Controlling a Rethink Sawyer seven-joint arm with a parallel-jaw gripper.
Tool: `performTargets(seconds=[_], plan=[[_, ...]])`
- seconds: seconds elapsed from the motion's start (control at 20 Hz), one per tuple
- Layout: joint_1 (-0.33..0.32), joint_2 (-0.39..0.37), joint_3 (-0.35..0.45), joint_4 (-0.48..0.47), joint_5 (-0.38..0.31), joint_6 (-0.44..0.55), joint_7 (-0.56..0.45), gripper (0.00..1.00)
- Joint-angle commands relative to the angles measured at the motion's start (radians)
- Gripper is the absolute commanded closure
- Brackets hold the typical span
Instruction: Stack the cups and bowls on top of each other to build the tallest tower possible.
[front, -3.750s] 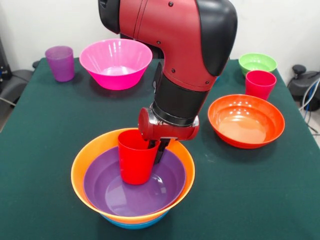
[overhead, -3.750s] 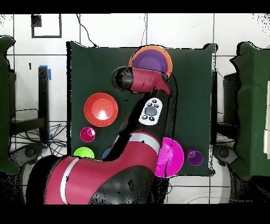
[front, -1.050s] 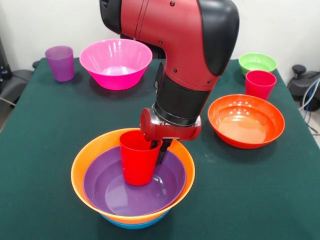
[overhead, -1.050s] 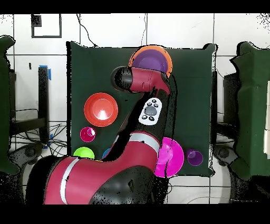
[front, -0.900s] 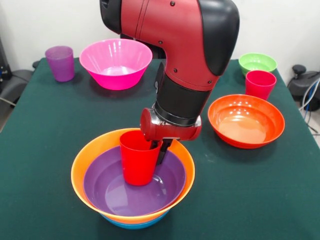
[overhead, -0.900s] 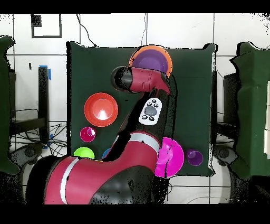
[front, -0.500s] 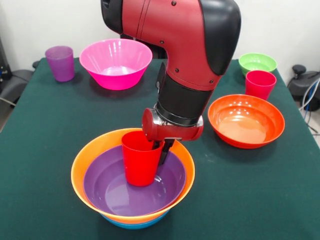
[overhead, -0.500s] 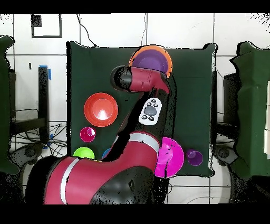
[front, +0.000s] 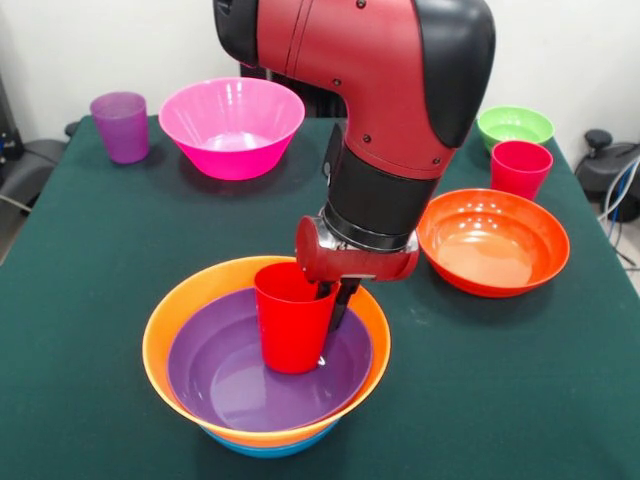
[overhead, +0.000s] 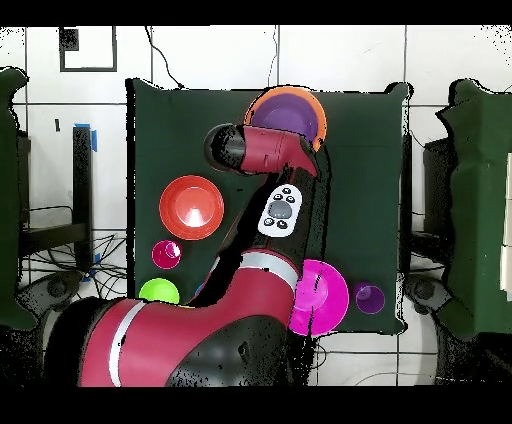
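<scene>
A partly built tower (front: 265, 385) was seen at the near side of the green-clothed table (front: 90, 260): a blue bowl (front: 262, 447) at the bottom, of which only a sliver showed, an orange bowl (front: 168, 320) nested in it, and a purple bowl (front: 240, 385) nested in that. A red cup (front: 293, 318) was held upright inside the purple bowl, its base at or just above the bowl's floor; contact could not be made out. The gripper (front: 328, 296) was closed on the cup's right rim, one dark finger down the outside wall and the other hidden inside.

Several pieces were left unstacked. A pink bowl (front: 232, 125) and a translucent purple cup (front: 120, 126) stood well apart at the far side. A red-orange bowl (front: 492, 241), a second red cup (front: 520, 168) and a green bowl (front: 515, 125) were grouped on the other side. In the overhead view the arm covered most of the stack, with only part of the orange and purple bowls showing.

The task was judged under half done: three bowls nested, one cup being placed and not yet released, at least six pieces remaining, one of them mostly hidden by the arm.
</scene>
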Motion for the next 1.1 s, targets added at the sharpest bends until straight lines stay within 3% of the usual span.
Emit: performTargets(seconds=[0.05, 0.3, 0.75, 1.1], plan=[[0.022, 0.005, 0.132, 0.016, 0.013, 0.083, 0.148, 1.00], [0.024, 0.011, 0.128, 0.014, 0.013, 0.081, 0.152, 1.00], [0.022, 0.092, 0.112, -0.036, 0.015, 0.035, 0.183, 1.00], [0.023, 0.097, 0.106, -0.037, 0.013, 0.022, 0.191, 1.00]])
